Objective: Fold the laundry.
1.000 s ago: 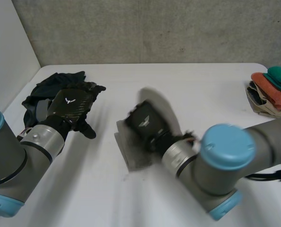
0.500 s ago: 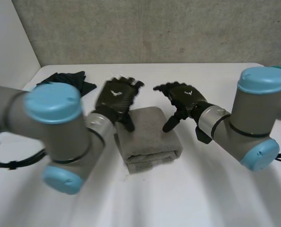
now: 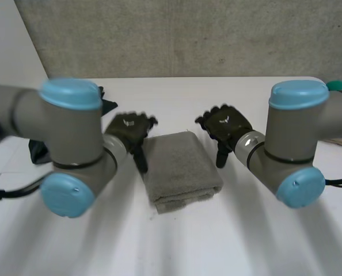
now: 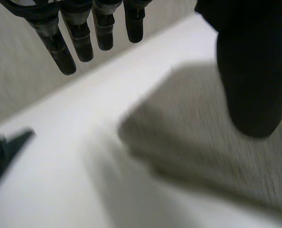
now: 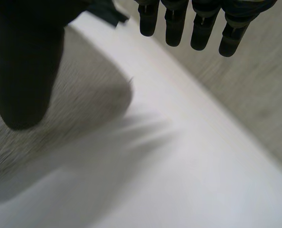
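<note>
White table (image 3: pixel 177 247) holds a folded grey towel (image 3: pixel 179 167). Flanking the towel, left hand (image 3: pixel 129 127) and right hand (image 3: pixel 224 123) hover with fingers straight, gripping nothing, probably placed to square its 2 sides.

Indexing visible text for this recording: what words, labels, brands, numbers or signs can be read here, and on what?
No words or numbers can be read.
Left hand: small white emblem on its back, too small to read.
Right hand: a like white emblem, too small to read.
Folded grey towel: plain.
</note>
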`<state>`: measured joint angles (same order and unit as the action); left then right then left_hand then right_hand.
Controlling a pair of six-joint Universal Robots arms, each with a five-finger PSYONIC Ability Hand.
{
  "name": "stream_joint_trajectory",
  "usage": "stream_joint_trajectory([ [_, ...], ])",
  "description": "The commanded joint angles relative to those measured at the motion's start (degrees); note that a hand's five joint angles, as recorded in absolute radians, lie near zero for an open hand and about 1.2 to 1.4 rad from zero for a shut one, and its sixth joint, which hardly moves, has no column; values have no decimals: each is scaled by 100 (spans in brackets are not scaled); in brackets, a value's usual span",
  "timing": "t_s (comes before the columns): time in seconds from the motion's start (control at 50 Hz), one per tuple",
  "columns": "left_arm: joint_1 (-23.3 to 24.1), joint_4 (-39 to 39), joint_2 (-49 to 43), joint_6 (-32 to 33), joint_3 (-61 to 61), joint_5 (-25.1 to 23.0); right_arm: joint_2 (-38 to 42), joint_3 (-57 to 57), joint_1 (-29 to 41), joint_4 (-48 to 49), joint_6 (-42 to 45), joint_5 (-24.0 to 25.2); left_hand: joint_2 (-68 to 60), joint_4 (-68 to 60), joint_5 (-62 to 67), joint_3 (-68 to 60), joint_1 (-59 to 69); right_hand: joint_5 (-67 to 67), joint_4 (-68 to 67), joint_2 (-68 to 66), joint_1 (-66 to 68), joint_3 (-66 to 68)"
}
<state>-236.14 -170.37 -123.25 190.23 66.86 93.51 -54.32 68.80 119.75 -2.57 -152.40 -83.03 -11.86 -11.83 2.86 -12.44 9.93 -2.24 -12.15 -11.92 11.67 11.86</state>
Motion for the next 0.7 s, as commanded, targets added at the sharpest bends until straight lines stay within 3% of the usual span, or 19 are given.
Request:
stream_joint_trajectory([
  [0.02,-266,-243,1101,-47,248,-929,-1106,1697,541,1732,623,-213,186,183,-286,244,7,224,215,192,-167,-186],
  [0.22,-626,591,1637,-214,617,-3792,-1099,3104,901,2445,562,156,186,183,-286,244,7,224,215,192,-167,-186],
  [0.3,-635,768,1673,-197,767,-4339,-747,3210,884,2796,518,103,186,183,-286,244,7,224,215,192,-167,-186],
  [0.48,-451,496,1559,-153,952,-4042,0,2921,787,3579,527,112,186,183,-286,244,7,157,148,125,-99,-119],
  [0.7,-547,267,1550,-284,961,-3787,483,2297,568,3579,492,261,186,183,-286,244,7,-548,-557,-580,605,586],
])
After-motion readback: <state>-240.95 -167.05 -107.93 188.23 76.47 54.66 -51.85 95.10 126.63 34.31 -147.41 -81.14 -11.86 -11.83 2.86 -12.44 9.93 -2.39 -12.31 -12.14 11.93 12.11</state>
